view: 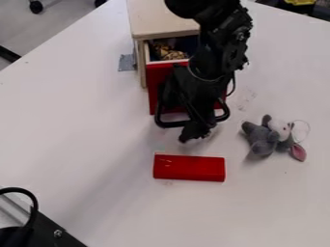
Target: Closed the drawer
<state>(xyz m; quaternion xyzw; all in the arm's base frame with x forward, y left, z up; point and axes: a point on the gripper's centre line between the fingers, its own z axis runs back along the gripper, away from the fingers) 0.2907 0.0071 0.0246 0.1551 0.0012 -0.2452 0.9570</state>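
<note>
Just in front of the open drawer: the gripper (193, 136).
Red block (189, 168) sits near; can't tell if the gripper's squeezed or spread.

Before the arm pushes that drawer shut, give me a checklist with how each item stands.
1. Red-fronted wooden drawer shut: not ok, stands open.
2. Red rectangular block out of closing path: ok, in front of the drawer.
3. Grey plush toy with pink ear out of path: ok, off to one side.
4. Black gripper near drawer front: ok.
5. Gripper touching black handle: cannot tell.
</note>
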